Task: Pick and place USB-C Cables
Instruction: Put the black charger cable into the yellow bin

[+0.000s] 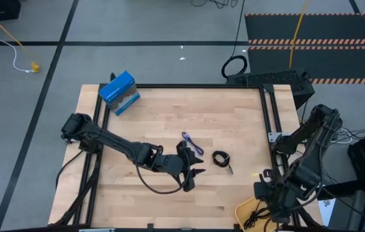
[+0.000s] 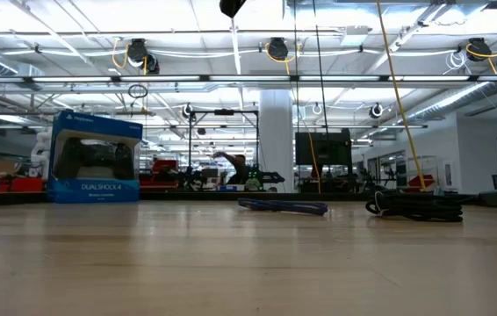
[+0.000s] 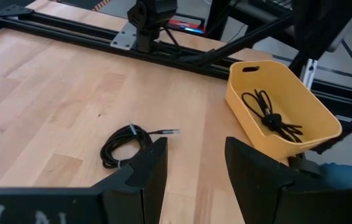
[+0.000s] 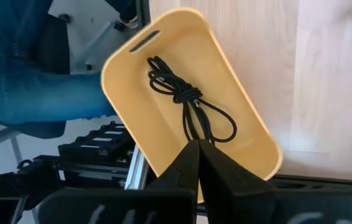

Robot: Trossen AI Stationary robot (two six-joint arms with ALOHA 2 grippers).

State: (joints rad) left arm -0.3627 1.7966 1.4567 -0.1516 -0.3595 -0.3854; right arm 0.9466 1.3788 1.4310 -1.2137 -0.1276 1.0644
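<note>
**One cable binned, two to go — left arm lining up on the coiled black one**

So one black USB-C cable (image 4: 188, 102) is already lying in the yellow bin (image 4: 238, 87), which sits right under the right gripper (image 4: 198, 163) at the table's near right corner. That gripper's fingers are pressed together with nothing between them, so it looks like it's just moving above the bin.

The action seems to be on the other side. The left gripper (image 3: 191, 165) is partly open and empty, and the coiled black cable (image 3: 126, 142) lies on the wood just ahead of its fingers, slightly off to one side of the gap. The blue-purple cable (image 1: 191, 144) is just beyond the claw too, stretched out near the coil but apart from it.

My read: this is the approach step for cable number two. The next move calls for shifting over so the coil sits between the fingers, dropping to the table, then closing on the bundle rather than the loose plug end.

Pose-wise, the left arm reaches from the table's left edge out toward the middle, stretched long and held well above the table, wrist angled down. The blue box (image 1: 119, 92) is well behind it, out of the way.
</note>
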